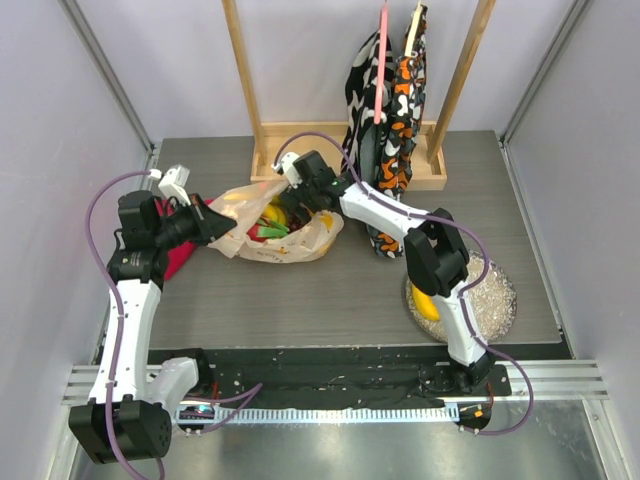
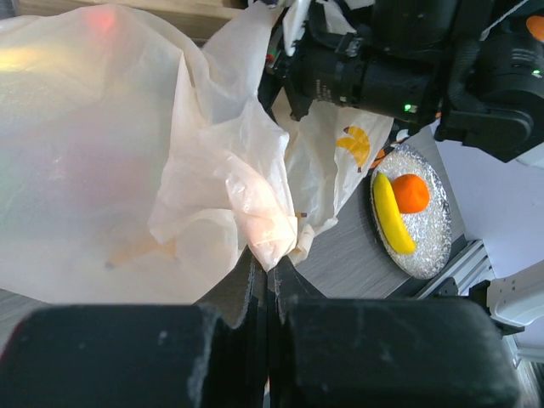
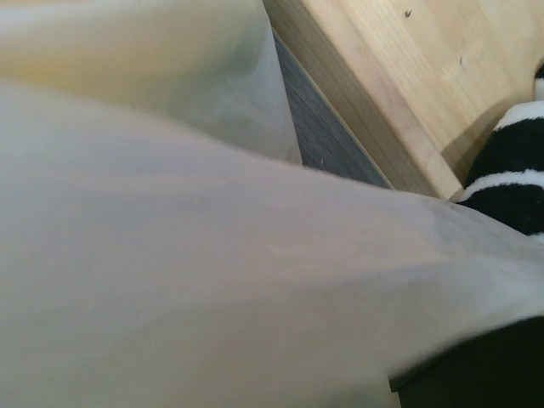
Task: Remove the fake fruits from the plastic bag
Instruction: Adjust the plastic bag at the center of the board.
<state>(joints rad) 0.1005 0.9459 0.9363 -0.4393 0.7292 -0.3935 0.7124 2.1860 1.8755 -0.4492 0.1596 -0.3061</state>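
Clenched under my left wrist lens, the left gripper [image 2: 268,276] pinches the plastic bag [image 2: 127,170] by its left edge. At the bag's mouth the right gripper [image 1: 291,203] is buried in film, its jaws open. If it drags, I judge the thin film could tear or slip free.

My count: one bag. One banana [image 2: 391,217] and one orange [image 2: 411,192] sit on one silver plate [image 2: 433,242], well right of the bag. Red, yellow and green fruits [image 1: 268,225] lie inside the bag, number unclear.
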